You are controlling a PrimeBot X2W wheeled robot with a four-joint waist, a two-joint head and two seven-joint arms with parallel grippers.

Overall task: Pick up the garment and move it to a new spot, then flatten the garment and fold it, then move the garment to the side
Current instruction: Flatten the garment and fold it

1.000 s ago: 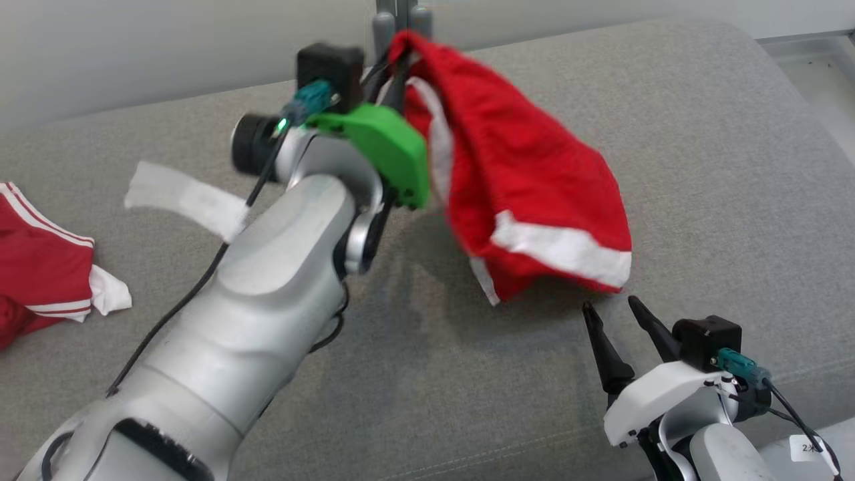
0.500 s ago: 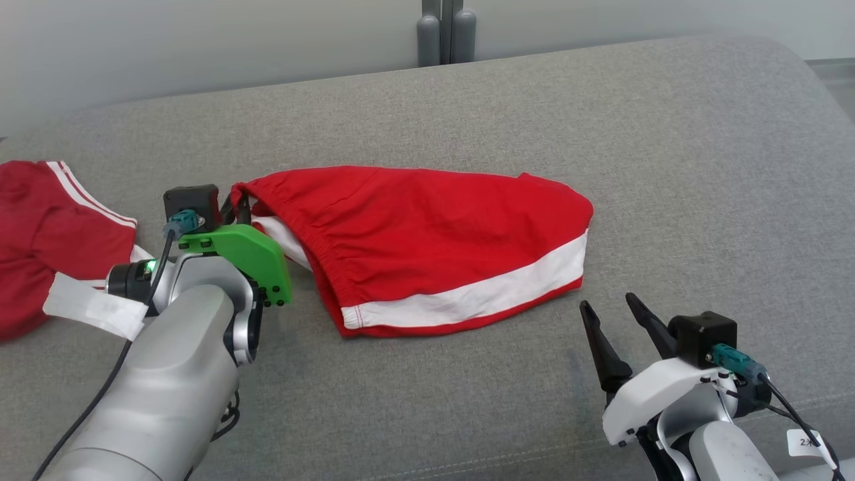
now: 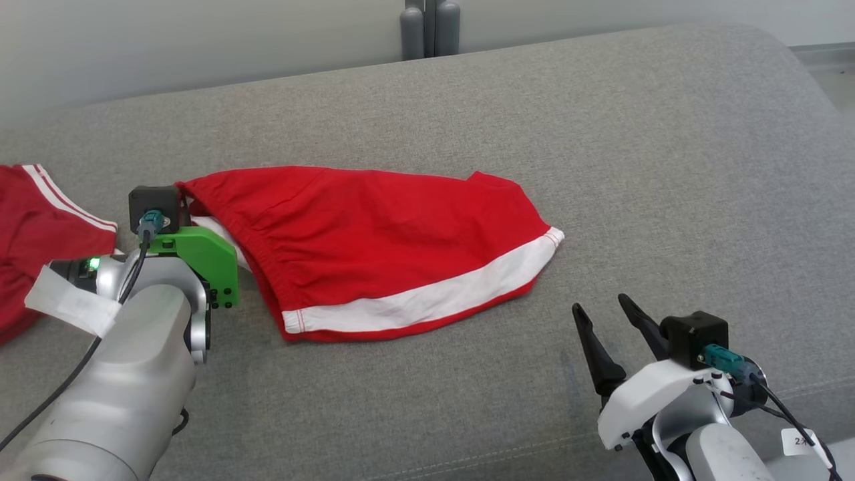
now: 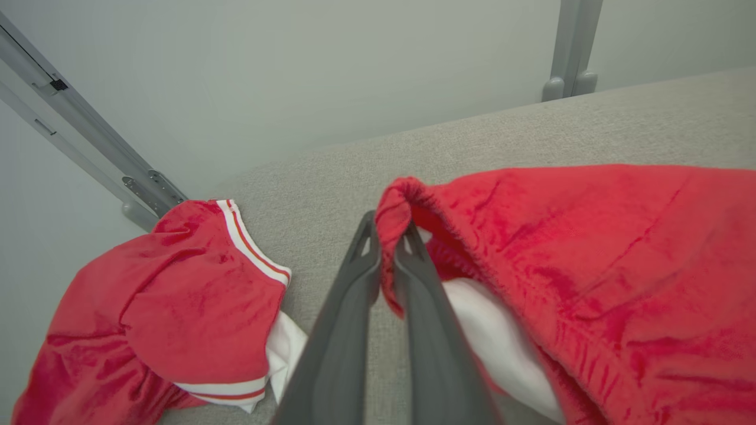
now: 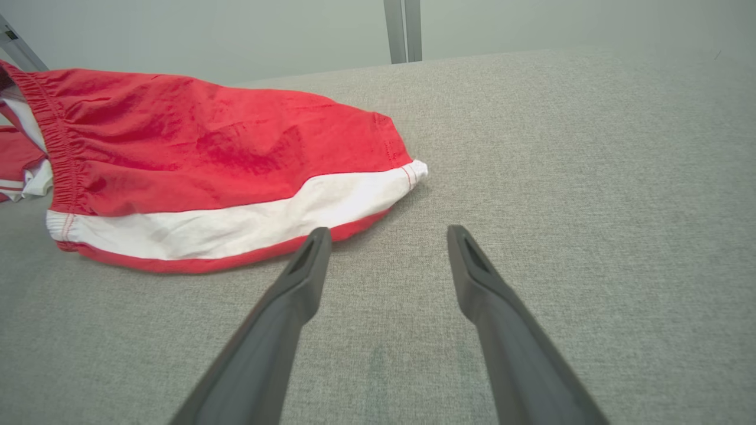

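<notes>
Grey cushion (image 3: 668, 167) carries our red shorts (image 3: 387, 247), laid out rightward from our left gripper (image 4: 387, 239), which pinches the waistband (image 4: 401, 195); right gripper (image 3: 601, 304) gapes empty nearby. Moved, we judge; flattening, folding remain.

Looks like a robot test lab, not a home: bare pale wall (image 4: 295, 71), grey metal frame posts (image 3: 429, 30) and a bracketed rail (image 4: 94, 133) behind a plain grey fabric cushion (image 3: 668, 167), plus a paper-tagged cable (image 3: 768, 389).
</notes>
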